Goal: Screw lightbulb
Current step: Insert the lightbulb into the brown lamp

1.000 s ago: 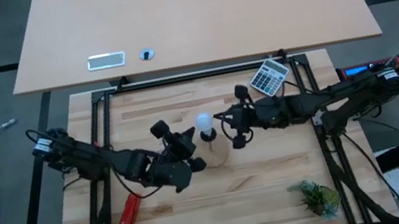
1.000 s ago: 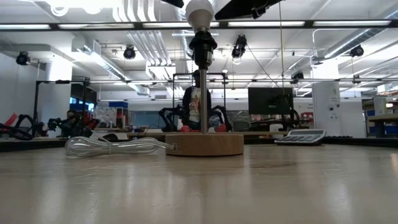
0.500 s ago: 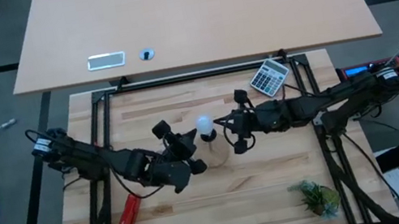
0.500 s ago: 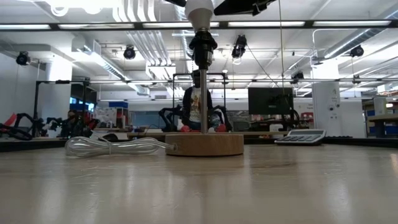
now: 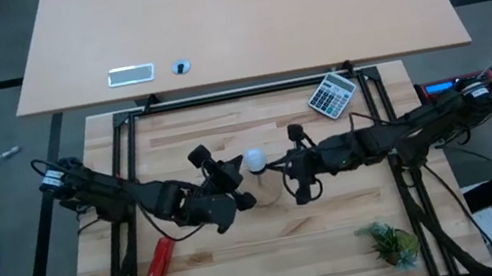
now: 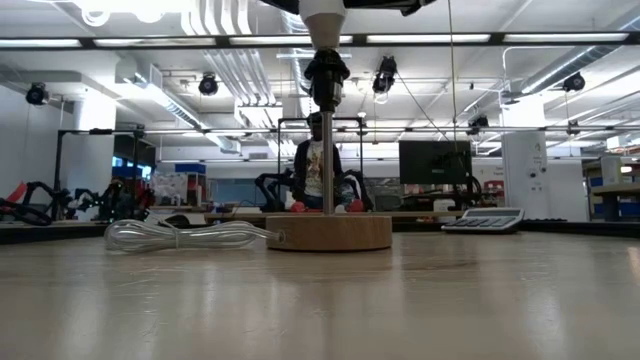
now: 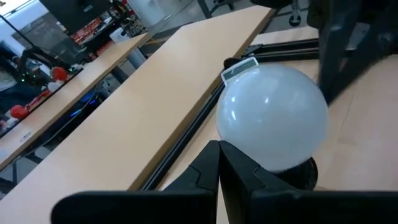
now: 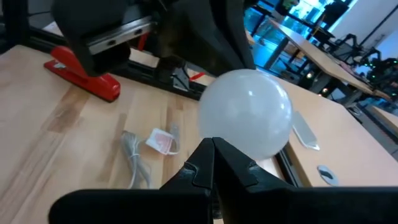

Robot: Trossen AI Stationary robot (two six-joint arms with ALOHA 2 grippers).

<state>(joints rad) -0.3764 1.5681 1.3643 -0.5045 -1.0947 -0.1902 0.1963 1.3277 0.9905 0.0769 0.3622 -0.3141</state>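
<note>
1 lightbulb (image 5: 254, 161), 2 tools, prob. closed.

In the low view the lightbulb (image 6: 322, 14) is cut off by the top edge, and both grippers stay mostly out of sight.

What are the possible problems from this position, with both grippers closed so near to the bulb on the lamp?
1. The lightbulb sits on the socket of a thin post on the wooden base. A sideways push from the left gripper or the right gripper might tip the lamp.
2. Both grippers are shut and neither clearly holds the bulb, so a turn may slip and leave it loose.
3. The clear cable lies beside the base and might snag.
</note>
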